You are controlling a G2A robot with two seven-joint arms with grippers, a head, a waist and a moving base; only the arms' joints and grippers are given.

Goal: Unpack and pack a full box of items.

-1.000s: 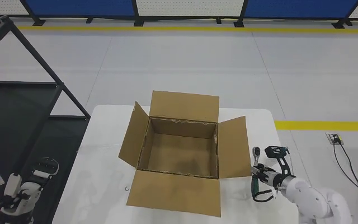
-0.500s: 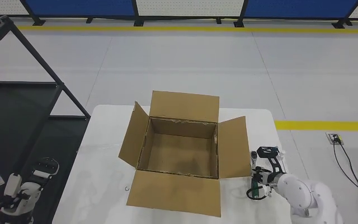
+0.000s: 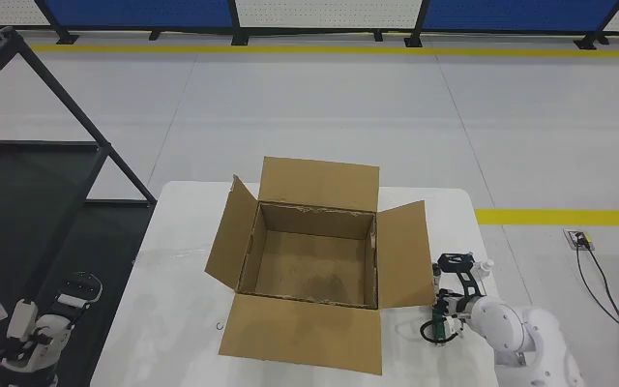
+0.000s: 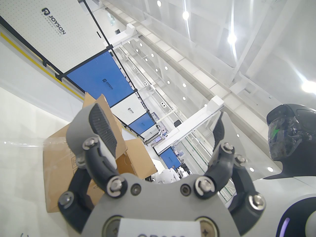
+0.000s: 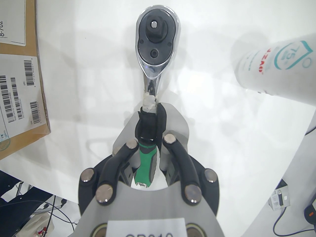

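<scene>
Ratchet [image 5: 156,43] in right hand [image 5: 149,127] — low, beside box flap [image 3: 403,256].

Cardboard box [image 3: 317,184]: upright, mid-table [image 3: 179,290], four flaps folded outward. Ratchet wrench [image 5: 156,48]: chrome head, taped neck, green-and-black handle clamped in the right gripper [image 5: 149,130], beside the box's right-hand flap. White bottle [image 5: 276,70]: teal-and-red print, near the wrench head, not touching.

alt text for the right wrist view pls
The right gripper is shut on a ratchet wrench by its green handle, chrome head over the white table. A labelled cardboard box flap lies on one side, a white bottle on the other.
</scene>
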